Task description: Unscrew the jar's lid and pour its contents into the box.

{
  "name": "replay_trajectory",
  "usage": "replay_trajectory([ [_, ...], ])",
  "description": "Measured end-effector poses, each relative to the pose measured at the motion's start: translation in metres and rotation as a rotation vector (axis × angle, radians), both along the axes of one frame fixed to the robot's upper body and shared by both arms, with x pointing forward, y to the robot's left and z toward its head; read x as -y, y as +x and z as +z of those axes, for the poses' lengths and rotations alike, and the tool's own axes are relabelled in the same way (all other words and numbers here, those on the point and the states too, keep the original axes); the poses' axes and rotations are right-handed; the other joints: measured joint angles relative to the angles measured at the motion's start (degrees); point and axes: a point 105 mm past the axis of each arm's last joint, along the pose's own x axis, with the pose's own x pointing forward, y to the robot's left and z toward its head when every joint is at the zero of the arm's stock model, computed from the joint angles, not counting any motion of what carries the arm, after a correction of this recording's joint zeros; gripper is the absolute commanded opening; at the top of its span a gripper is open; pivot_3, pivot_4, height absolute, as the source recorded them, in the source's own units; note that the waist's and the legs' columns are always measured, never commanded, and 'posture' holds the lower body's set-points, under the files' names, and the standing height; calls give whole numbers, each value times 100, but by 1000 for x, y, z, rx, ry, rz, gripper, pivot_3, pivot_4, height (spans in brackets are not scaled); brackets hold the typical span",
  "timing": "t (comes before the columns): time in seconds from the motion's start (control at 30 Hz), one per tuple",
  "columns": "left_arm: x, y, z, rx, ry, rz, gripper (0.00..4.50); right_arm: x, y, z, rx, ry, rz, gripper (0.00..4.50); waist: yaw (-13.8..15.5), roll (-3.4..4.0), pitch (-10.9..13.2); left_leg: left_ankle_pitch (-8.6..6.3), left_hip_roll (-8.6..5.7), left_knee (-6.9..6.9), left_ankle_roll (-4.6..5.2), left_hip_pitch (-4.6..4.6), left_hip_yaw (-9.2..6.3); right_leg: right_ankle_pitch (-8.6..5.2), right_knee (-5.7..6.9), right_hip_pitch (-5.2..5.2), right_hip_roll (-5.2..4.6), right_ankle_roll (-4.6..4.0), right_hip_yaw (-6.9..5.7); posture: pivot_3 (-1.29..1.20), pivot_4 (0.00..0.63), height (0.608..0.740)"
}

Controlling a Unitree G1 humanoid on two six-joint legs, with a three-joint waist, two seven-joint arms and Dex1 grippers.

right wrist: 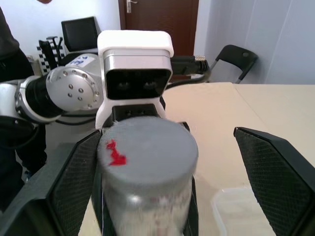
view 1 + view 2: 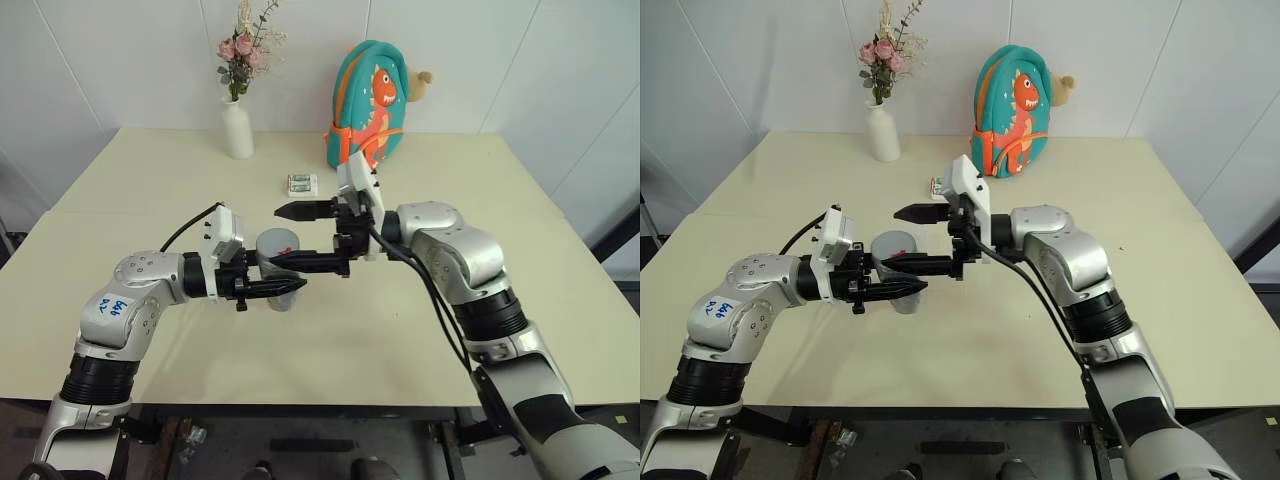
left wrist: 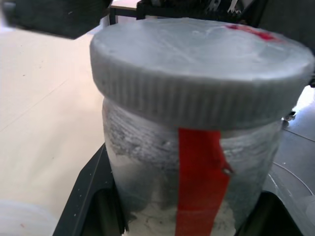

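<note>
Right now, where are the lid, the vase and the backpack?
lid point(image 1: 147, 142): right wrist view, on its flat grey top.
vase point(image 2: 237, 130): left eye view, on its white body.
backpack point(image 2: 372, 105): left eye view, on its teal front beside the orange dinosaur.

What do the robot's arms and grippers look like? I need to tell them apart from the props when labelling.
Both arms are silver-grey metal shells with black ribbed joint bands. Each wrist carries a white camera block, and a black cable loops along each forearm. The left arm has a blue handwritten sticker. The left gripper and right gripper each have two black tapered fingers with textured pads.
</note>
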Motion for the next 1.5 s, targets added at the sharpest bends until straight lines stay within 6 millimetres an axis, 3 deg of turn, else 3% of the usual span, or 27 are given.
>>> replay_trajectory([
  [0.1,-4,-7,1,11,23,-25,1984,47,22,3,-33,23,-185,4476,28,0,0,-2,-1,0,1,-1,1,-1,-5,0,-1,-2,0,0,150,740],
  [0.23,-6,-9,-1,11,23,-29,1984,52,15,-2,-70,20,-154,4476,-39,2,1,-5,11,-1,-1,7,8,-4,2,0,8,-8,2,0,150,740],
  [0.37,-6,-9,0,14,21,-31,1984,39,1,2,-87,39,-69,4476,-45,7,4,-5,17,-1,-1,10,7,-6,7,0,14,-10,1,0,150,740],
  [0.57,-2,-8,1,22,8,-43,1984,-1,-20,2,-96,70,49,4476,-9,7,4,-6,17,4,-3,8,7,-5,7,0,14,-10,1,0,150,740],
  [0.8,4,-6,2,20,-5,-59,1984,-30,-21,-4,-70,41,47,4476,-14,7,4,-7,16,4,-4,7,7,-5,8,-2,14,-10,1,0,150,740],
  [1.1,3,-4,3,22,-9,-44,1984,-37,-12,7,-44,61,36,4476,-4,7,4,-7,17,3,-4,7,6,-6,10,-2,14,-11,0,0,150,740],
  [1.4,1,-1,1,12,-2,-16,1984,-2,-5,5,9,-6,3,4476,-5,7,4,-7,17,5,-5,8,7,-6,10,-2,14,-11,0,0,150,740],
  [1.5,1,-4,2,21,5,-32,1984,35,16,1,-10,-20,-132,4476,11,6,4,-7,15,6,-5,5,8,-6,5,-1,12,-11,1,0,150,740],
])
